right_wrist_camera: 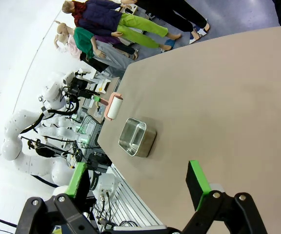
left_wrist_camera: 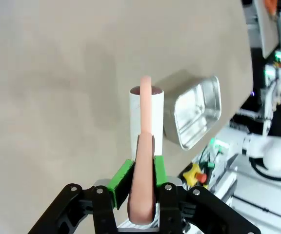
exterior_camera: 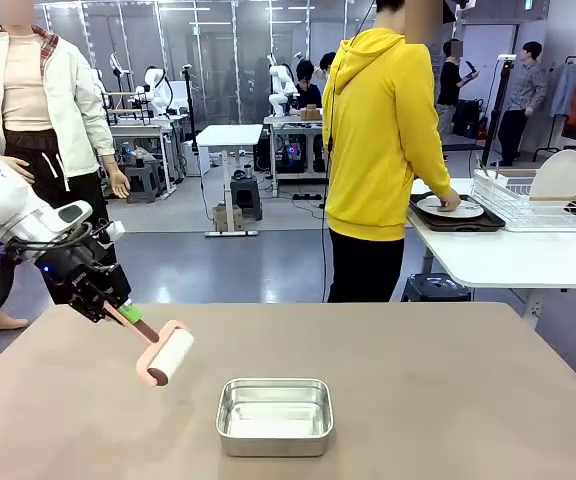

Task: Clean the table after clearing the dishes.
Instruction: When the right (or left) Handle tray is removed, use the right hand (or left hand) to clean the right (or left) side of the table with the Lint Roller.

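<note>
Our left fingers are clamped on the pink handle of a lint roller, which is held over the brown bench left of a steel pan. Beyond, a person touches a plate on a tray atop the white bench. Our right fingers gape wide, empty.

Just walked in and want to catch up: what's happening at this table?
The left gripper holds a pink-handled lint roller over the brown table, near a steel pan. The right gripper is open, holding nothing. At the white side table, a person in yellow has a hand on a plate on a dark tray.
</note>
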Robot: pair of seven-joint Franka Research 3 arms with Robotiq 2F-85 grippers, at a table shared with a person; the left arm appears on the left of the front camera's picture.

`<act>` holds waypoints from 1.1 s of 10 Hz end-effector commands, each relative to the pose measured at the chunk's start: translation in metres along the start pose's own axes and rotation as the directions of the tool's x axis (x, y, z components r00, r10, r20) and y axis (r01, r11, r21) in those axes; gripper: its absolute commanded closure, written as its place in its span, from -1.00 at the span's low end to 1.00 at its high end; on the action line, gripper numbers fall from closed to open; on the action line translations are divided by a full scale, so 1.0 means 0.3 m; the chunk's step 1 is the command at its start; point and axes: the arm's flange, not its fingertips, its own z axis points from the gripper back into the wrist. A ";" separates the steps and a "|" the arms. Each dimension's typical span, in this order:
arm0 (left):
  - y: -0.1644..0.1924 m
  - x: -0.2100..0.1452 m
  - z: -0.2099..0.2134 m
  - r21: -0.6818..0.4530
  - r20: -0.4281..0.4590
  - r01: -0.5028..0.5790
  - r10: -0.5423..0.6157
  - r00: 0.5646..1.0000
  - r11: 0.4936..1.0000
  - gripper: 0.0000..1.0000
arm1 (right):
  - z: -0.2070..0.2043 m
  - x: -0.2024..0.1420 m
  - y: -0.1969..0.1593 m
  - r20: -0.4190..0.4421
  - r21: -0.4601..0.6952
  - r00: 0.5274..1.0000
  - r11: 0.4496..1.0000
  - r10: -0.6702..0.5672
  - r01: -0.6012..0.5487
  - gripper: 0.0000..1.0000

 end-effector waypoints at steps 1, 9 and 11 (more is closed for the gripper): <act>-0.010 0.019 0.012 -0.019 -0.049 0.035 -0.036 0.998 0.999 0.80 | 0.000 -0.003 0.003 -0.009 0.000 1.000 1.000 0.016 -0.016 -1.00; 0.071 0.222 -0.124 -0.129 0.081 -0.212 0.223 0.971 0.969 0.53 | 0.000 -0.003 0.003 -0.009 0.000 1.000 1.000 0.016 -0.016 -1.00; 0.137 0.251 -0.175 -0.149 0.049 -0.243 0.253 0.966 0.958 0.53 | 0.000 -0.003 0.003 -0.009 0.000 1.000 1.000 0.016 -0.016 -1.00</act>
